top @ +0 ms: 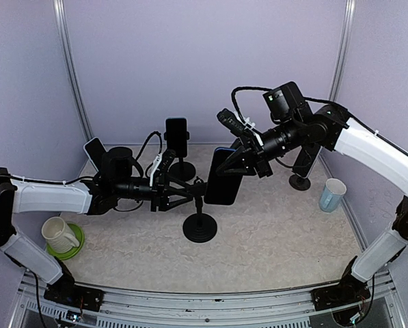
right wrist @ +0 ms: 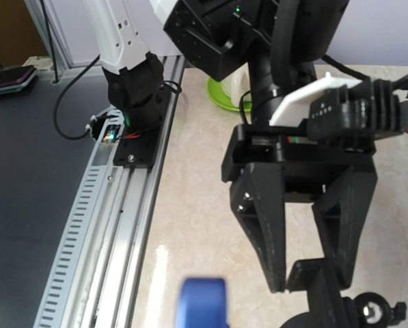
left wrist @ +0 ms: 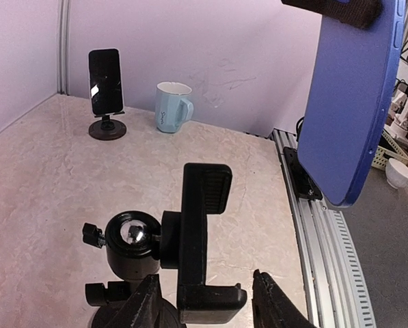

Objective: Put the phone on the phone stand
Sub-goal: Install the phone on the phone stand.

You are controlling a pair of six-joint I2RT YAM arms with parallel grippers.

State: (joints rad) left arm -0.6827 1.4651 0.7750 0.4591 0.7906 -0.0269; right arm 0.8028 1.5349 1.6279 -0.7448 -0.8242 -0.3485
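- Phone [top: 223,179] hangs in the air near mid-table, roughly upright and slightly tilted. Its dark screen faces the overhead camera and its blue back faces the left wrist camera.
- Right gripper [top: 239,161] is clamped on the phone's upper end. The left wrist view shows only one dark finger [left wrist: 335,7] across that edge, cut off by the top of the frame.
- Phone stand [top: 199,229] sits on a round black base, and the phone is not in its cradle. From overhead the phone's left edge meets the cradle, but the left wrist view shows the two apart, with the phone higher and off to one side.
- Left gripper [top: 193,195] has its fingers [left wrist: 145,307] apart on either side of the cradle's foot. I cannot tell whether they press on it: the fingers run off the bottom of the frame, and a thin gap shows beside one of them.
- In the right wrist view only a blurred blue corner of the phone shows at the bottom edge, and that gripper's own fingers cannot be made out.
- Second phone [top: 177,135] stands in another holder at the back of the table, and a third phone [top: 94,152] is half hidden behind the left arm.
- Pale blue mug [top: 332,195] stands to the right, and a white mug [top: 57,232] rests on a green saucer [top: 78,240] to the left.
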